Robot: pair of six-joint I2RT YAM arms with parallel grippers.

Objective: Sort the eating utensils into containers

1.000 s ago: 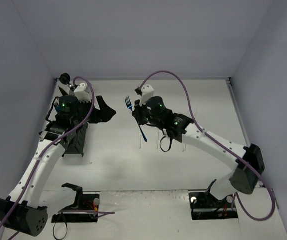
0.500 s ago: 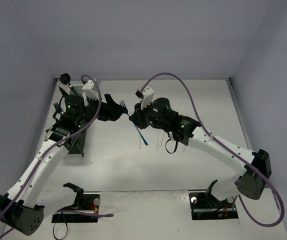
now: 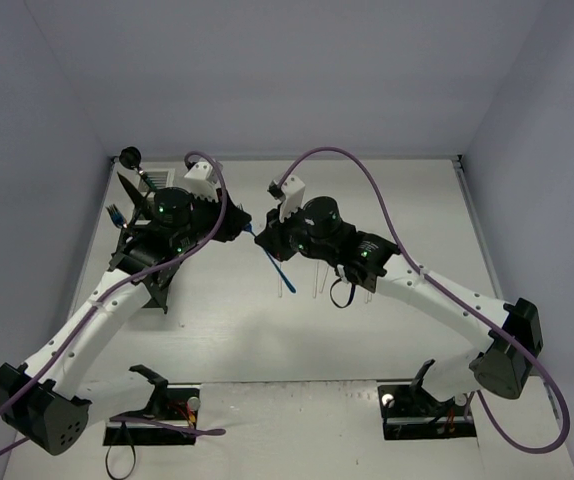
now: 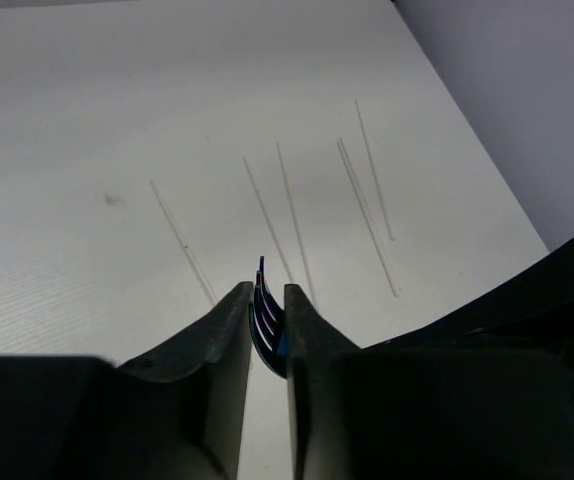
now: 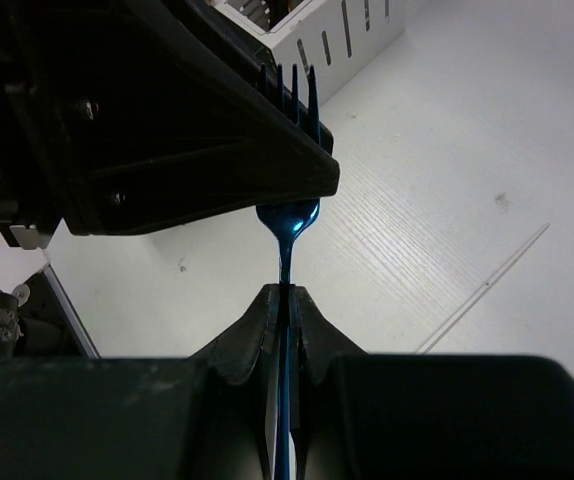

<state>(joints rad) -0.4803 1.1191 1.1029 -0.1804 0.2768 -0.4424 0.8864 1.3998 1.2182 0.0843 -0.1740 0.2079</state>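
Blue fork [image 5: 285,215] hangs mid-air between my arms, right gripper [image 5: 285,296] clamped tight on the handle and left gripper [image 4: 267,296] pinched nearly closed on the tines, so that skinny tine grip could let it twist or drop.

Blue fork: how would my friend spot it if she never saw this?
Look above the middle of the white table. The blue fork is held in the air there between the left gripper, closed on its prongs, and the right gripper, pinching its handle. Unlike the pale chopsticks lying flat below, it is shiny blue.
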